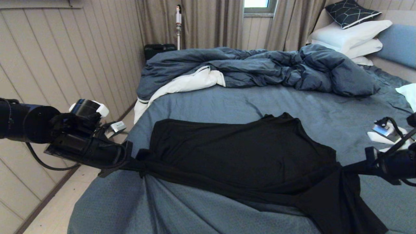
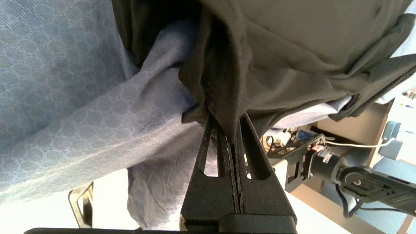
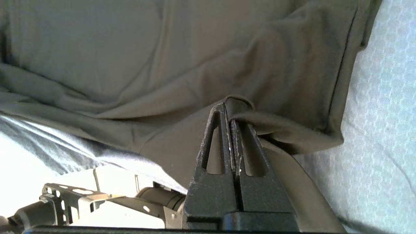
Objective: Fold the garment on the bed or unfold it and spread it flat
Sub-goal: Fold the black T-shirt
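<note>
Garment (image 1: 247, 152): soft, light, limp; my left gripper (image 1: 130, 161) and right gripper (image 1: 360, 169) each clench an edge, stretched over bed (image 1: 211, 104).

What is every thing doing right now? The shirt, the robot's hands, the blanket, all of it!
T-shirt: stretched across the sheet, plain black side up, held at both ends.
Left gripper: shut on the T-shirt.
Right gripper: shut on the T-shirt.
Sheet: tugged into wrinkles near the left gripper.
Duvet: rumpled, white lining showing.
Pillows: stacked, cushion on top.
</note>
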Robot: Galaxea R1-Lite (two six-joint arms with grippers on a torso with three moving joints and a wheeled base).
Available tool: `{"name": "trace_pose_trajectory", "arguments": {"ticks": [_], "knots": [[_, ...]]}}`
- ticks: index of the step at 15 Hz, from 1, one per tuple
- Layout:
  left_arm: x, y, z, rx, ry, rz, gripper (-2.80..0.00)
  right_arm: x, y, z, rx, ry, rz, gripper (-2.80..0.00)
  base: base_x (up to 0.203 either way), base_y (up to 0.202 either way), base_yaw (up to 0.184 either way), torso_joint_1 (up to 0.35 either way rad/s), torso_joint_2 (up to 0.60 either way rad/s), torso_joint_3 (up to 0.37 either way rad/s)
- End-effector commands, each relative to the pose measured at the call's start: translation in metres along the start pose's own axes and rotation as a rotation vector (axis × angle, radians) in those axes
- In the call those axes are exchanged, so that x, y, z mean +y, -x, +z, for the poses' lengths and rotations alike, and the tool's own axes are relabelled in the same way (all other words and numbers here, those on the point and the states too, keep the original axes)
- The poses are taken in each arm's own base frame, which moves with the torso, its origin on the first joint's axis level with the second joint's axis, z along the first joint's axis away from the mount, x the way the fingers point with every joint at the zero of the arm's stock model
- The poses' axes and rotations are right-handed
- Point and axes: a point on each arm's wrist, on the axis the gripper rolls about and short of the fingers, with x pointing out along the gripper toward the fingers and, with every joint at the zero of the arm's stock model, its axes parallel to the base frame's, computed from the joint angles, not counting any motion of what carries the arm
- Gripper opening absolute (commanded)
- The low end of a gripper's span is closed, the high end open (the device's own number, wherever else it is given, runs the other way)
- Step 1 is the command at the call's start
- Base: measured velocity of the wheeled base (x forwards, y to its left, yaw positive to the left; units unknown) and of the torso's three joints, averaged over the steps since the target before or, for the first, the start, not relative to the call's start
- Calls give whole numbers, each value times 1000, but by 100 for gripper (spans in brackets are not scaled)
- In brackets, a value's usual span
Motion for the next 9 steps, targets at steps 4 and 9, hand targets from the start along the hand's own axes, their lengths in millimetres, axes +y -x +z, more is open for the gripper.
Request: {"name": "trace_pose_trajectory", "arguments": {"ticks": [4,9], "knots": [[7,-10,-2,40,27,9,-280,-19,-33,18,70,-54,6,-280,0,0,0,0,0,0],[8,-11,-2,50,32,5,-280,-18,-45,35,66,-51,16,0,0,0,0,0,0,0]]}}
